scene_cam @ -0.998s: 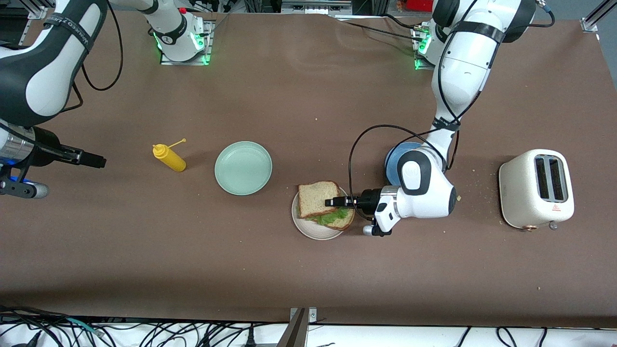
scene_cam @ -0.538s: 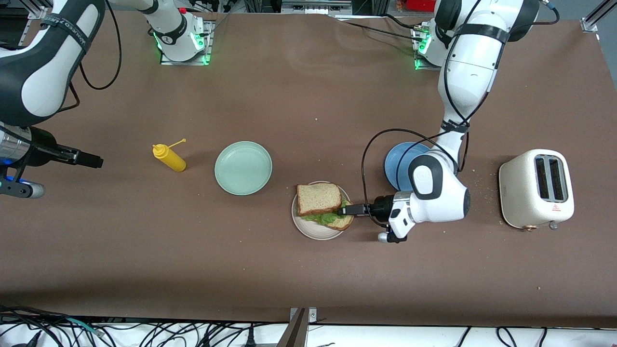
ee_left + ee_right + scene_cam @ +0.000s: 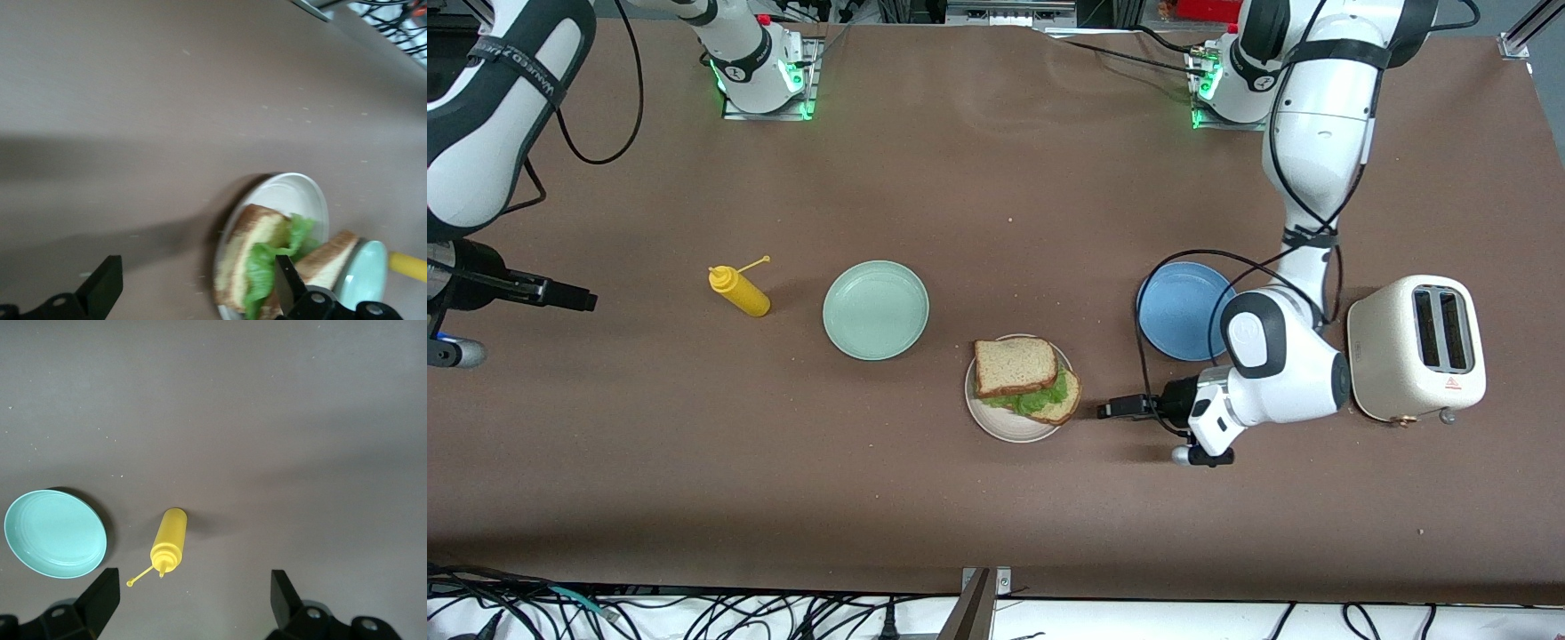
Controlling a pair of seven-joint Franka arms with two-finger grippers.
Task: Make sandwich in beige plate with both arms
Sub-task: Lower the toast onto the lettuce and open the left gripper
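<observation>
Sandwich [image 3: 1025, 380]: sits assembled on the beige plate [image 3: 996, 425], near mid-bench, nearer the front camera than the mint green plate [image 3: 876, 309] and the blue plate [image 3: 1181, 311]. Two slices with lettuce between; top slice is skewed, so the lower slice and the leaf stick out toward the left arm's end.

Change: a second ago the left end effector [image 3: 1116, 408] was over the top slice. It has now let go and pulled back off the plate toward the left arm's end of the bench.

Left end effector: fingers spread, nothing between them, low over bare bench just beside the plate rim. Left wrist view confirms it: sandwich [image 3: 280, 263] and plate [image 3: 303, 193] sit clear ahead of the open fingertips [image 3: 107, 283].

Right end effector [image 3: 574, 297]: spread, empty, over the right arm's end of the bench, well apart from the plate. Drifted slightly outward since a second ago, otherwise waiting. Its wrist view shows only the yellow squeeze bottle [image 3: 168, 543] and the mint green plate [image 3: 55, 533].

Meaning: stack stayed put on release, no slide or topple visible. My read is the build is done and only the retreat is left.

Risk: top slice overhang is cosmetic; I would not re-grip.

Other: toaster [image 3: 1416, 347] untouched at the left arm's end.
</observation>
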